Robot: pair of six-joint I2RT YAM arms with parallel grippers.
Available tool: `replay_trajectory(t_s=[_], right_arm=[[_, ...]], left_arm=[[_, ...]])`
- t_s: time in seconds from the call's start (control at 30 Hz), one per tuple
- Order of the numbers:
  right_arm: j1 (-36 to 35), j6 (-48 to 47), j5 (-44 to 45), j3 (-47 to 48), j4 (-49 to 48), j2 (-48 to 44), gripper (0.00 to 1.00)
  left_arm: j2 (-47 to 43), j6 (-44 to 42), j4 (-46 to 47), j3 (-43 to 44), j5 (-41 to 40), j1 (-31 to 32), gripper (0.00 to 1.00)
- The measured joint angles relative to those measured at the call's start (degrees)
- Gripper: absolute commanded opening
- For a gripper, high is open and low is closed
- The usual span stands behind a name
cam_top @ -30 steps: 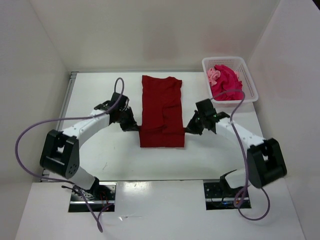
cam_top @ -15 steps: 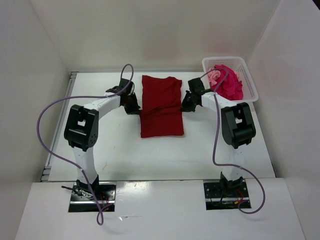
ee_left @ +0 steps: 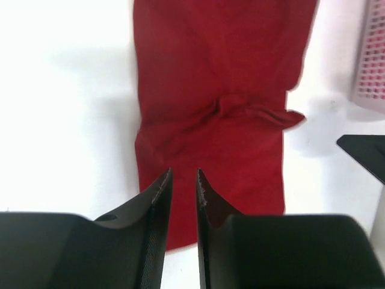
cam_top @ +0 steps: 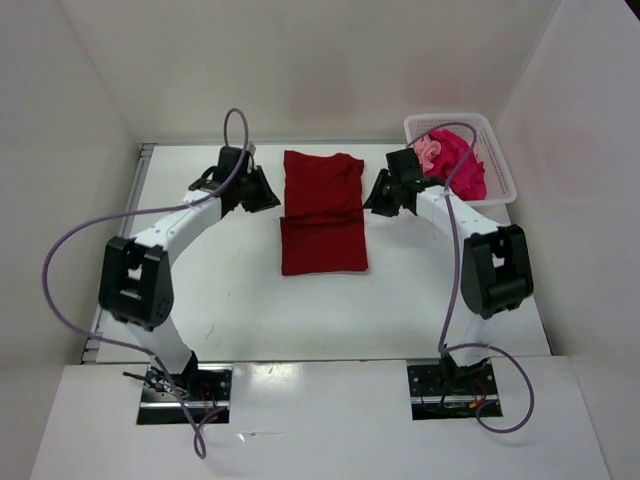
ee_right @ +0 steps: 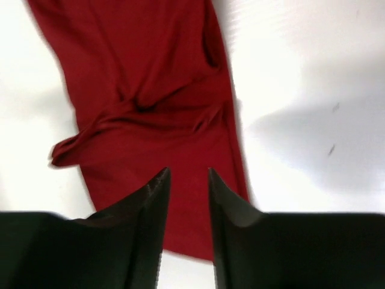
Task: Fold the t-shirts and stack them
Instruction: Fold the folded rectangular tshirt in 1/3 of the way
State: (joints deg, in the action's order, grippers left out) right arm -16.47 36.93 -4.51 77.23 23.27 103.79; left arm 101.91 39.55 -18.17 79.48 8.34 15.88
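A second ago both arms reached low, pinching the near corners of the dark red t-shirt (cam_top: 322, 215), which lay longer, with a bunched lump in its lower half. Now, in the overhead view, the arms are drawn up beside its upper half, one on each side, clear of the cloth. The shirt is shorter, its near part doubled back over itself with a creased edge across the middle, and it lies flat at the centre of the table (cam_top: 220, 290).

The left fingers (ee_left: 166, 180) are released, with a narrow gap and nothing between them; the red cloth (ee_left: 210, 108) shows below. The right fingers (ee_right: 161, 180) stand wider apart, also empty, above the same shirt (ee_right: 150, 90). From overhead, the left fingers (cam_top: 266, 192) sit just left of the shirt and the right fingers (cam_top: 376, 200) just right of it.

There are three shirts. The red one is on the table. The bright magenta t-shirt (cam_top: 462, 168) and the light salmon t-shirt (cam_top: 428, 150) are heaped in the one white mesh basket (cam_top: 452, 120) at the upper right. There are two arms, each trailing one purple cable (cam_top: 60, 270).

The table is plain white and glossy, and it shows soft shadows. White panels wall it in on the left, back and right.
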Motion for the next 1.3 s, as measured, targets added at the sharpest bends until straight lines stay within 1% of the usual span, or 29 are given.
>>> replay_trajectory(t_s=[0.03,0.07,0.1,0.13,0.17,0.27,0.37,0.47,0.57,0.67,0.8,0.9,0.97,1.0,1.03,1.07,1.2,1.23,1.3], right_arm=[[-0.24,0.00,0.44,-1.27,0.02,-2.27,0.20],[-0.66,0.04,0.83,-2.64,-0.20,-4.42,0.14],[-1.36,0.57,0.92,-4.02,-0.37,-6.38,0.09],[-2.29,0.90,0.83,-5.25,-0.50,-7.78,0.03],[-3.34,1.20,0.66,-6.47,-1.05,-8.50,0.02],[-5.95,2.14,-0.55,-8.81,-1.77,-6.93,0.00],[-6.75,2.49,-1.49,-10.43,-2.38,-2.89,0.00],[-6.99,2.82,-1.55,-13.18,-2.89,-0.66,0.00],[-7.96,3.85,-1.16,-16.48,-3.39,-0.46,0.00],[-10.43,5.84,-0.57,-19.50,-6.69,-1.90,0.00],[-14.03,8.66,-0.59,-25.07,-9.81,-5.70,0.00],[-15.78,10.16,-0.52,-29.20,-10.14,-9.40,0.00],[-16.46,10.40,-0.26,-30.99,-8.98,-11.69,0.05],[-16.55,10.40,-0.02,-31.36,-7.65,-12.66,0.07],[-16.55,10.36,0.35,-31.41,-6.47,-13.40,0.08],[-16.55,10.32,0.70,-31.12,-5.33,-13.90,0.08],[-16.55,10.12,0.66,-27.85,-2.56,-14.40,0.08],[-16.57,10.05,0.39,-26.73,-2.38,-14.40,0.05],[-16.57,9.66,-0.50,-24.09,-2.32,-14.14,0.02]], left_arm=[[-2.60,0.35,0.92,-2.29,-0.42,0.04,0.29],[-5.40,1.29,2.01,-5.03,-0.72,0.42,0.29],[-7.58,1.99,2.71,-7.32,-1.09,0.87,0.26],[-8.59,2.80,3.21,-8.68,-1.20,1.79,0.26],[-8.66,3.28,3.63,-9.42,-1.29,3.32,0.26],[-4.33,4.98,5.90,-9.79,-0.35,9.57,0.26],[1.09,5.99,7.32,-10.82,1.36,13.90,0.26],[3.39,6.21,7.15,-14.25,0.94,14.21,0.26],[3.17,7.41,8.55,-18.60,1.16,12.96,0.26],[0.20,8.68,12.17,-23.61,1.73,11.74,0.26],[-6.45,10.23,14.67,-32.22,2.25,11.19,0.25],[-12.02,11.21,14.19,-38.10,2.95,11.21,0.23],[-15.69,11.69,12.07,-40.76,3.10,11.32,0.23],[-17.68,11.74,10.03,-41.46,2.80,11.34,0.26],[-19.30,11.67,8.09,-41.55,2.29,11.37,0.26],[-20.92,11.52,6.25,-41.22,1.84,11.32,0.28],[-25.09,11.02,2.03,-37.33,0.20,11.19,0.29],[-25.83,10.75,1.92,-36.52,-0.02,11.19,0.29],[-26.75,10.36,2.38,-36.28,-0.15,11.17,0.29]])
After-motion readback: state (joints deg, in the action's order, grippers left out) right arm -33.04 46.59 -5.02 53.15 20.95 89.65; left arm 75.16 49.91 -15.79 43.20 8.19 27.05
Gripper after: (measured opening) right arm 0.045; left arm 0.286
